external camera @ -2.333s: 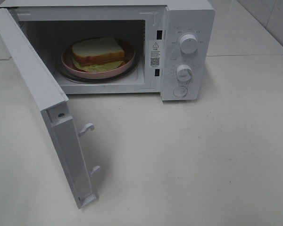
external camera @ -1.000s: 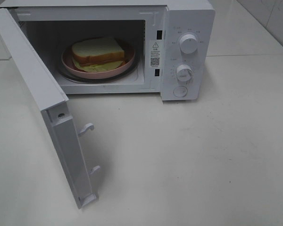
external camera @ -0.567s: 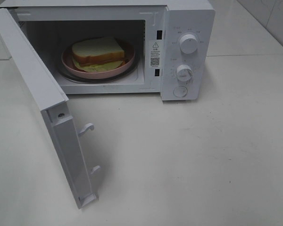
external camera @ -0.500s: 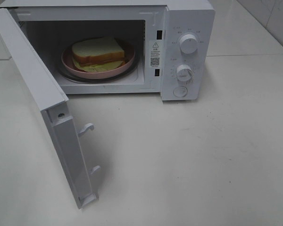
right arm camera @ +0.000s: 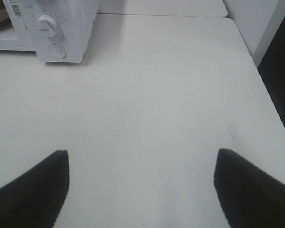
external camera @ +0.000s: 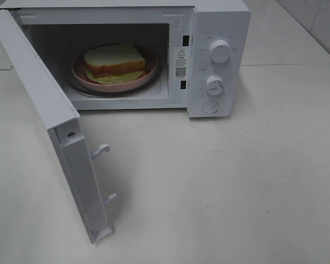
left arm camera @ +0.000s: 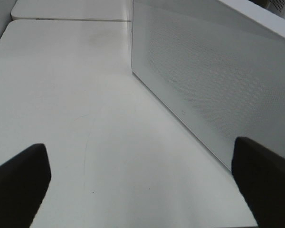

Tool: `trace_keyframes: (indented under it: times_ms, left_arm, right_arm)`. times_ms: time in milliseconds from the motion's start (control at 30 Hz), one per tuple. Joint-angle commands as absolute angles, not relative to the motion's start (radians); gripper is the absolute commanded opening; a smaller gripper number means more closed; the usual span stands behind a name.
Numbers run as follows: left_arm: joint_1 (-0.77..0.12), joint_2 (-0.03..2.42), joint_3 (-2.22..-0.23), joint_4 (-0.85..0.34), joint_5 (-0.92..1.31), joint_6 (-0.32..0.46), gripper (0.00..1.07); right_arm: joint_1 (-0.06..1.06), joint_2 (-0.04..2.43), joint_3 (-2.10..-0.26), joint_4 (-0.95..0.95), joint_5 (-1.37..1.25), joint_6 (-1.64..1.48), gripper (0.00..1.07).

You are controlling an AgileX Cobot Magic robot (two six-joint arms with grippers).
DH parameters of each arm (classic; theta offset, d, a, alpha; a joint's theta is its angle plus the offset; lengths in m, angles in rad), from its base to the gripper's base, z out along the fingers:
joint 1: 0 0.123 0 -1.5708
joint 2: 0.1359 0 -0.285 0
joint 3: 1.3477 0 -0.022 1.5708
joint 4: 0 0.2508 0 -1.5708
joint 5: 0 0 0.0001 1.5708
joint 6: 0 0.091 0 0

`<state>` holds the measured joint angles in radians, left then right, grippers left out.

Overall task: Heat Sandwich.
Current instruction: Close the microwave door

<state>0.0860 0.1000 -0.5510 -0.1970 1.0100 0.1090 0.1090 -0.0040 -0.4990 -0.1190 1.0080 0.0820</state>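
One sandwich [external camera: 114, 61] on one pink plate [external camera: 149, 73], upper left inside one microwave [external camera: 231, 27]; left gripper [left arm camera: 141, 184], right gripper [right arm camera: 142, 186] both spread, empty.

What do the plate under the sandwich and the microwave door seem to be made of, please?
Plate: smooth, even pink with a soft sheen, likely plastic or glazed ceramic. Door: glossy white frame, probably plastic or painted metal; its panel shows a fine dotted mesh, likely perforated metal.
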Motion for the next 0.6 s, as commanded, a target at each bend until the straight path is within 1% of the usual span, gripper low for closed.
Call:
trace_keyframes:
  times_ms: [33, 100, 133, 167, 200, 233, 267, 300, 333, 400, 433, 467, 533, 567, 600]
  left_arm:
    - [0.081, 0.165, -0.557, -0.195, 0.956, 0.113, 0.87]
    - [0.081, 0.203, -0.557, -0.195, 0.938, 0.114, 0.79]
    - [0.081, 0.203, -0.557, -0.195, 0.938, 0.114, 0.79]
    - [0.081, 0.244, -0.557, -0.195, 0.913, 0.114, 0.67]
    - [0.081, 0.263, -0.557, -0.195, 0.902, 0.114, 0.62]
    - [0.081, 0.279, -0.557, -0.195, 0.896, 0.114, 0.57]
    - [0.081, 0.279, -0.557, -0.195, 0.896, 0.114, 0.57]
    - [0.081, 0.313, -0.557, -0.195, 0.877, 0.114, 0.52]
    - [0.081, 0.333, -0.557, -0.192, 0.861, 0.114, 0.44]
    - [0.081, 0.372, -0.557, -0.182, 0.823, 0.114, 0.35]
    - [0.081, 0.372, -0.557, -0.182, 0.823, 0.114, 0.35]
    - [0.081, 0.409, -0.556, -0.175, 0.788, 0.114, 0.24]
    - [0.081, 0.447, -0.553, -0.159, 0.749, 0.115, 0.12]
    - [0.081, 0.487, -0.543, -0.146, 0.704, 0.115, 0.01]
    - [0.081, 0.487, -0.543, -0.146, 0.704, 0.115, 0.01]
  right_arm:
    - [0.103, -0.031, -0.499, -0.12, 0.993, 0.082, 0.76]
    - [0.103, -0.031, -0.499, -0.12, 0.993, 0.082, 0.76]
    - [0.103, -0.031, -0.499, -0.12, 0.993, 0.082, 0.76]
    - [0.103, -0.031, -0.499, -0.12, 0.993, 0.082, 0.76]
    - [0.103, -0.031, -0.499, -0.12, 0.993, 0.082, 0.76]
    - [0.103, -0.031, -0.499, -0.12, 0.993, 0.082, 0.76]
    - [0.103, -0.031, -0.499, -0.12, 0.993, 0.082, 0.76]
    - [0.103, -0.031, -0.499, -0.12, 0.993, 0.082, 0.76]
    - [0.103, -0.031, -0.499, -0.12, 0.993, 0.082, 0.76]
    - [0.103, -0.031, -0.499, -0.12, 0.993, 0.082, 0.76]
    - [0.103, -0.031, -0.499, -0.12, 0.993, 0.082, 0.76]
    - [0.103, -0.031, -0.499, -0.12, 0.993, 0.082, 0.76]
    - [0.103, -0.031, -0.499, -0.12, 0.993, 0.082, 0.76]
    - [0.103, -0.031, -0.499, -0.12, 0.993, 0.082, 0.76]
    - [0.103, -0.031, -0.499, -0.12, 0.993, 0.082, 0.76]
